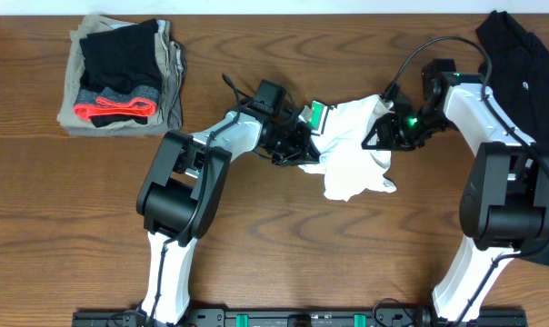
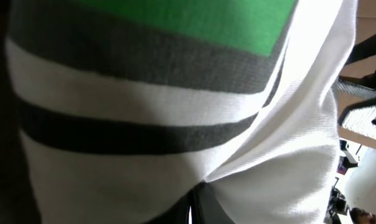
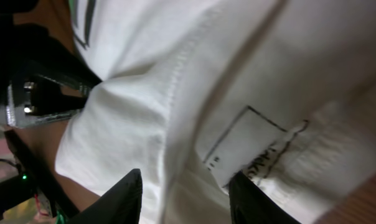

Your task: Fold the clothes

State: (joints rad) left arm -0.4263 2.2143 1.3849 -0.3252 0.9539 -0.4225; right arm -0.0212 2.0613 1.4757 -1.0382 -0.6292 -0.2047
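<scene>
The white T-shirt (image 1: 352, 150) lies crumpled at the table's middle, with its green-and-black print (image 1: 318, 115) at its left edge. My left gripper (image 1: 297, 138) is at that edge. In the left wrist view the shirt (image 2: 175, 99) fills the frame and my jaws (image 2: 197, 202) are shut on its fabric. My right gripper (image 1: 384, 132) is at the shirt's right edge. In the right wrist view its fingers (image 3: 188, 196) stand apart with white cloth and a sewn label (image 3: 250, 146) between them. The black shirt (image 1: 529, 73) lies at the far right.
A stack of folded clothes (image 1: 120, 77), khaki below with black, grey and red on top, sits at the back left. The wooden table (image 1: 284, 245) shows bare wood in front of the shirt. Both arm bases stand at the front edge.
</scene>
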